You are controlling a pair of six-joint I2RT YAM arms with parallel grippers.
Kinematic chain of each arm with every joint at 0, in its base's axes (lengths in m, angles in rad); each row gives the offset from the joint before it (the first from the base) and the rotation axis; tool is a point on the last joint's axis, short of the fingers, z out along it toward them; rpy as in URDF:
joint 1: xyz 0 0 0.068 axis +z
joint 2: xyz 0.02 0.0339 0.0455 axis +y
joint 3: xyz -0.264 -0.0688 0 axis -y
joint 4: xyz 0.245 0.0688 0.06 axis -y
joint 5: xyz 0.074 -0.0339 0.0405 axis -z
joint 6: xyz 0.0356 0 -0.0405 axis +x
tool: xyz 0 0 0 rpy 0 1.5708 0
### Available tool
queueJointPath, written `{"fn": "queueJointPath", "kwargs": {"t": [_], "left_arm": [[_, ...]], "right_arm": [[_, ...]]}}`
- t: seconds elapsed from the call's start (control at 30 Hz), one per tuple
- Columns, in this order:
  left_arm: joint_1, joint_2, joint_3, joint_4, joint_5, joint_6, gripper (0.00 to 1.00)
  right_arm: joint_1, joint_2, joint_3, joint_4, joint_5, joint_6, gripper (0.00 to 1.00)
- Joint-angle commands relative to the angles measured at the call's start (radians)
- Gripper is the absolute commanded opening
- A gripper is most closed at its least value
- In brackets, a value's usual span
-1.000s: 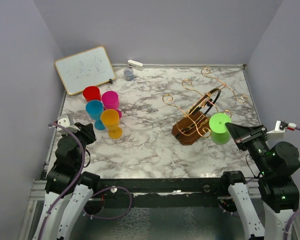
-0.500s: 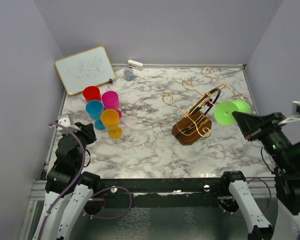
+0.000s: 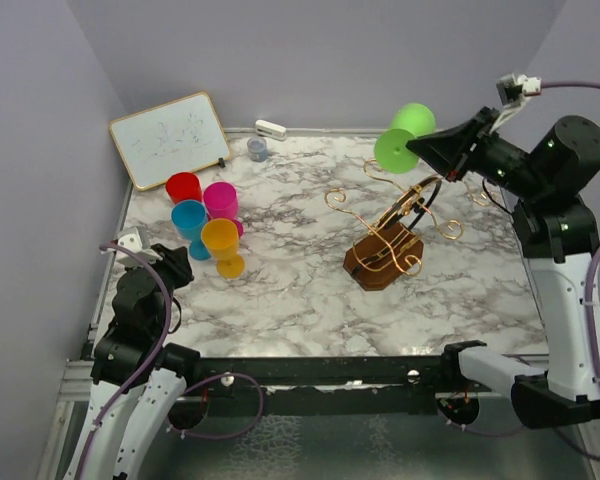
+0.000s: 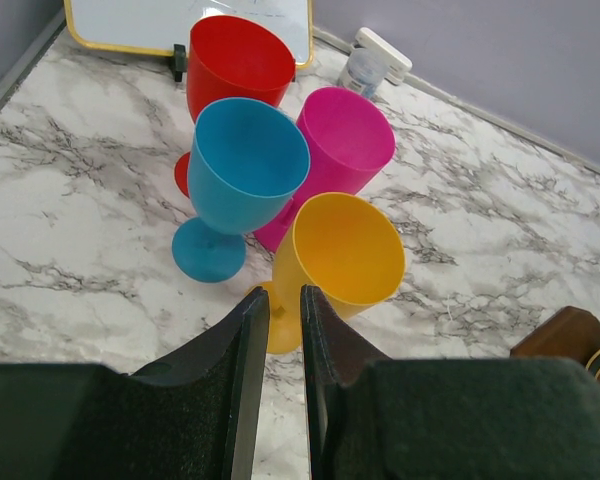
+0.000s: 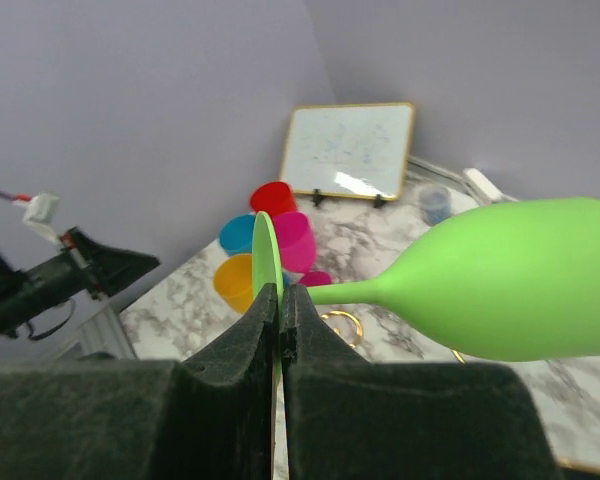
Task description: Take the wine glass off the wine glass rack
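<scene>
Green wine glass [image 3: 414, 118] — whiteboard [image 3: 170, 138] scribbles illegible

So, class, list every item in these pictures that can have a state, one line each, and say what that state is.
green wine glass: in the air, off the rack, sideways, gripped by its foot
right gripper: shut on the foot
left gripper: nearly shut, holding nothing
wine glass rack: standing on its base, no glass on it
red glass, blue glass, pink glass, orange glass: upright, empty
whiteboard: propped up
</scene>
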Motion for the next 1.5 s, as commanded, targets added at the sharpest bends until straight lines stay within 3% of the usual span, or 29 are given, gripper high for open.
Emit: {"fn": "queueJointPath", "kwargs": {"t": [0.0,0.13,0.23,0.37,0.47,0.6,0.73,0.87,1.1,1.47], "left_arm": [[-0.003,0.013,0.012,0.016,0.023,0.004,0.22],[-0.002,0.023,0.012,0.016,0.027,0.003,0.23],[-0.003,0.025,0.015,0.011,0.015,0.0,0.23],[-0.003,0.039,0.048,-0.029,-0.004,-0.025,0.25],[-0.003,0.061,0.112,-0.095,0.012,-0.089,0.44],[-0.002,0.117,0.246,-0.171,0.089,-0.115,0.56],[-0.003,0.199,0.4,-0.239,0.203,-0.098,0.58],[-0.002,0.261,0.446,-0.263,0.373,-0.088,0.59],[-0.003,0.316,0.404,-0.244,0.671,-0.087,0.59],[-0.002,0.318,0.315,-0.211,0.857,-0.094,0.6]], "right_arm": [[0.203,0.106,0.187,0.013,0.034,-0.182,0.01],[0.494,0.236,0.312,-0.145,0.294,-0.378,0.01],[0.717,0.227,0.234,-0.113,0.542,-0.511,0.01],[0.992,0.2,0.025,-0.04,0.882,-0.731,0.01],[1.171,0.166,-0.18,0.067,1.113,-0.894,0.01],[1.377,0.123,-0.422,0.21,1.325,-1.076,0.01],[1.539,0.132,-0.642,0.386,1.487,-1.308,0.01],[1.621,0.169,-0.869,0.643,1.568,-1.562,0.01],[1.669,0.211,-1.08,0.982,1.509,-1.869,0.01],[1.7,0.341,-1.113,1.141,1.505,-2.024,0.01]]}}
